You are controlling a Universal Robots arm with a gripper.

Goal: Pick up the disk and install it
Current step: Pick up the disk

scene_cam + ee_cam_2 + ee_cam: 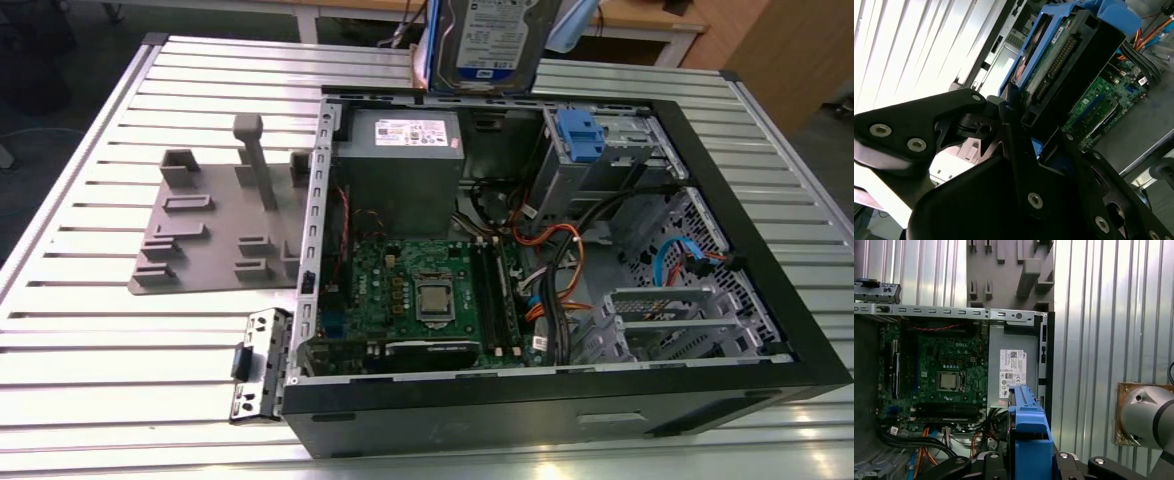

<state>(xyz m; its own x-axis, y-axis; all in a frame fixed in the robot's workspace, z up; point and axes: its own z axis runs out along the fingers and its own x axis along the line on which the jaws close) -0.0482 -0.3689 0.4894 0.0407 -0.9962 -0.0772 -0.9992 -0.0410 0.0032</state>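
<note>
Above the power supply [398,165] end of the open computer case [534,405], the gripper [1015,119] hangs clamped on the disk [495,40], upright in its blue rails [1029,432]

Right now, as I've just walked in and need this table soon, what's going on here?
The arm's gripper is shut on the disk, holding it in the air above the open computer case, near the end with the grey power supply. The disk is not yet in the case.
</note>
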